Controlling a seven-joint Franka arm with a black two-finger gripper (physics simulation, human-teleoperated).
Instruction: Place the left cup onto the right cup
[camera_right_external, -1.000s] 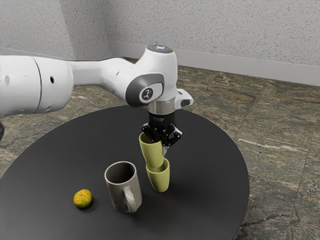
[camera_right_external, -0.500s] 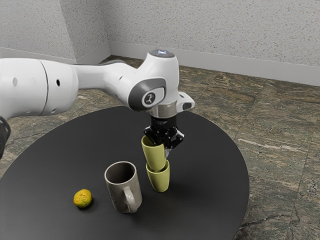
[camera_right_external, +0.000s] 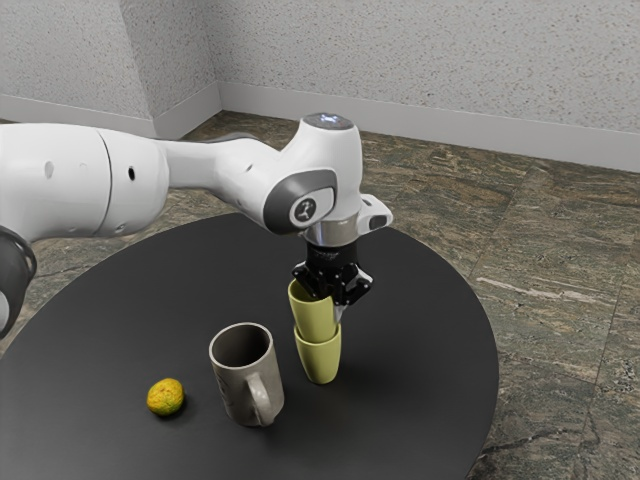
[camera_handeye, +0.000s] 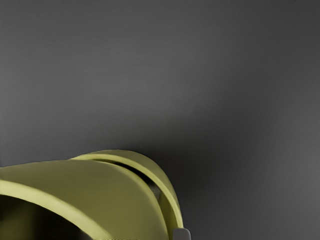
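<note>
An olive-yellow cup (camera_right_external: 312, 314) sits nested in a second olive-yellow cup (camera_right_external: 320, 361) that stands on the round black table (camera_right_external: 420, 330). The upper cup leans slightly toward the exterior view's left. My gripper (camera_right_external: 328, 292) is at the upper cup's rim, its black fingers closed on the rim's far side. In the wrist view the upper cup (camera_handeye: 85, 195) looms large just under my hand, and the lower cup's rim (camera_handeye: 162, 182) curves around it.
A grey mug (camera_right_external: 246, 374) with a handle stands just left of the stacked cups in the exterior view. A small orange-yellow fruit (camera_right_external: 166, 396) lies further left. Past the table's edge is stone floor (camera_right_external: 560, 260).
My gripper has lowered the upper cup deeper into the lower cup and shifted slightly toward the exterior view's right. The upper cup now stands more upright.
</note>
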